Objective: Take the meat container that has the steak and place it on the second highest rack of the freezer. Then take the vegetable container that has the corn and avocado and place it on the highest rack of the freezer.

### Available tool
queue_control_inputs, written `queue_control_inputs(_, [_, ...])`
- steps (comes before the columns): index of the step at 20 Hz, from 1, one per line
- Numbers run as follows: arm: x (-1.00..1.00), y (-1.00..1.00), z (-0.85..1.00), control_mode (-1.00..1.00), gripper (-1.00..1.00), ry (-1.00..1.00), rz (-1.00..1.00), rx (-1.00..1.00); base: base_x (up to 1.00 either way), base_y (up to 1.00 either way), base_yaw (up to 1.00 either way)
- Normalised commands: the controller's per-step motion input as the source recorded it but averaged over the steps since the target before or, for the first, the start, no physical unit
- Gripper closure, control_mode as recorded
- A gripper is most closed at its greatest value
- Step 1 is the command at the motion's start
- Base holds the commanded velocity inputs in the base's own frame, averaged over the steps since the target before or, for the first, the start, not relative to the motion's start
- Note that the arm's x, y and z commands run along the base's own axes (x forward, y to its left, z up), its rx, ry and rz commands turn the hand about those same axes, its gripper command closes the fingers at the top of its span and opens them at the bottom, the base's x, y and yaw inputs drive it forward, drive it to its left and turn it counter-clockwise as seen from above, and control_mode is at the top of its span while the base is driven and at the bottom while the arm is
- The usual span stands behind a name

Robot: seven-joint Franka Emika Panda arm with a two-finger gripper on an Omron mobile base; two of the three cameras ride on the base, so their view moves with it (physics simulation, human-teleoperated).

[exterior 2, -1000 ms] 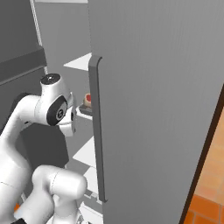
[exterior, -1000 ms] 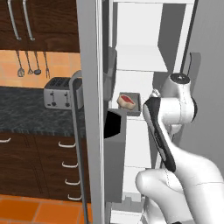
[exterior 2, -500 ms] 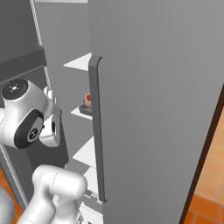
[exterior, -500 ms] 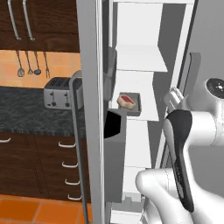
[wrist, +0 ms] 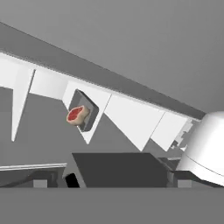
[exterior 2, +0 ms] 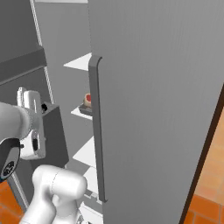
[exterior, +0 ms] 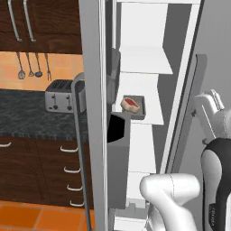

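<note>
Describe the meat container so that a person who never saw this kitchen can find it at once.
Look inside the open freezer, the tall grey unit with a white interior. On the second white shelf from the top sits a small grey tub. It holds the steak, red with a pale rim, the only coloured thing on the shelves.

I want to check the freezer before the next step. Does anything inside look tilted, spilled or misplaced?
Nothing stands out. The small grey meat container sits flat on a white shelf of the open silver-grey freezer, one below the topmost shelf, with the red steak lying inside it. No spill shows.
</note>
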Motion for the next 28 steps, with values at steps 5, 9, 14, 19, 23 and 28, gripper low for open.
queue_control_inputs(5, [0.00,0.00,0.00,1.00,-1.00,0.00,0.00,0.00,-0.94,0.00,0.17])
queue_control_inputs(9, [0.00,0.00,0.00,1.00,-1.00,0.00,0.00,0.00,-0.24,-0.40,0.36])
queue_control_inputs(14, [0.00,0.00,0.00,1.00,-1.00,0.00,0.00,0.00,-0.29,-0.06,0.62])
queue_control_inputs(19, [0.00,0.00,0.00,1.00,-1.00,0.00,0.00,0.00,-0.02,0.00,0.74])
queue_control_inputs(23, [0.00,0.00,0.00,1.00,-1.00,0.00,0.00,0.00,-0.16,0.00,0.71])
queue_control_inputs(28, [0.00,0.00,0.00,1.00,-1.00,0.00,0.00,0.00,-0.27,0.01,0.68])
